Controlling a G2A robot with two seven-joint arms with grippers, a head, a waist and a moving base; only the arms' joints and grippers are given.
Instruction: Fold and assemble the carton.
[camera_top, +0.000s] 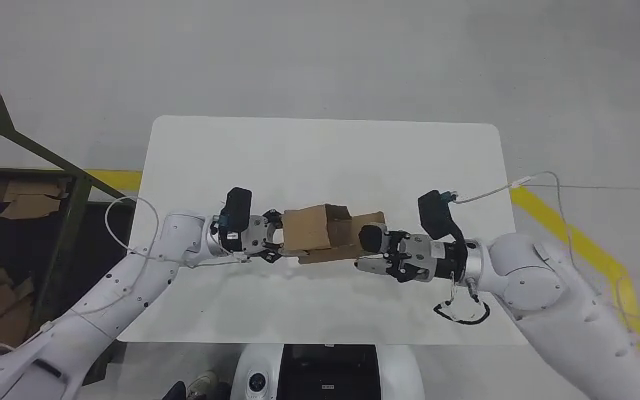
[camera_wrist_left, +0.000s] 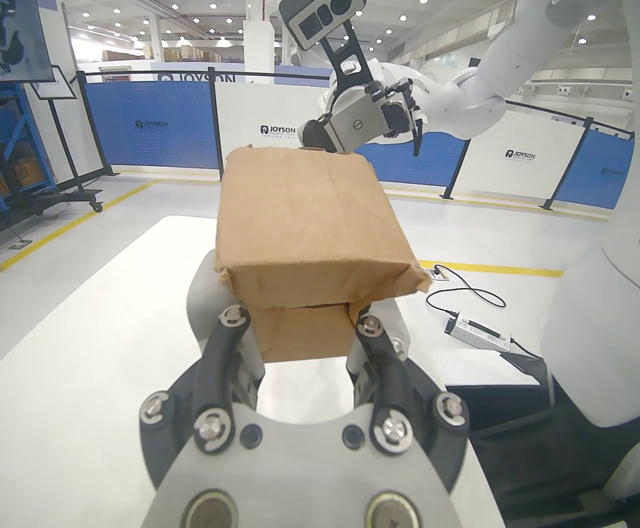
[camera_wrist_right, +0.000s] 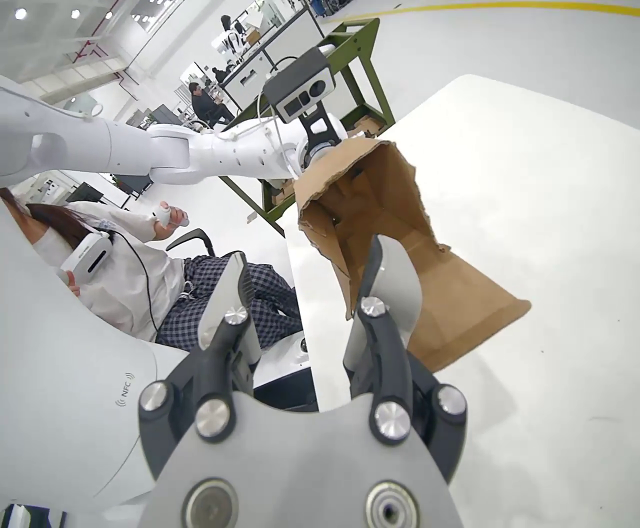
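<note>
left gripper (camera_top: 268, 240) pinches the carton's (camera_top: 318, 228) left end, holding it seemingly clear of the bench (camera_top: 400, 150) at mid-frame in the top view, likely as an anchor. right gripper (camera_top: 375, 245) is spread: both fingers are still just outside the open mouth, probably to square the walls. the carton is plain brown corrugated board, creased, with ragged edges, and one flap (camera_wrist_right: 465, 310) splays outward.

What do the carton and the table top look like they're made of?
Carton: brown cardboard, matte, to judge by its ragged torn edges and soft creases. Table: smooth white top with a faint sheen, perhaps laminate or painted board; I cannot tell which.
</note>
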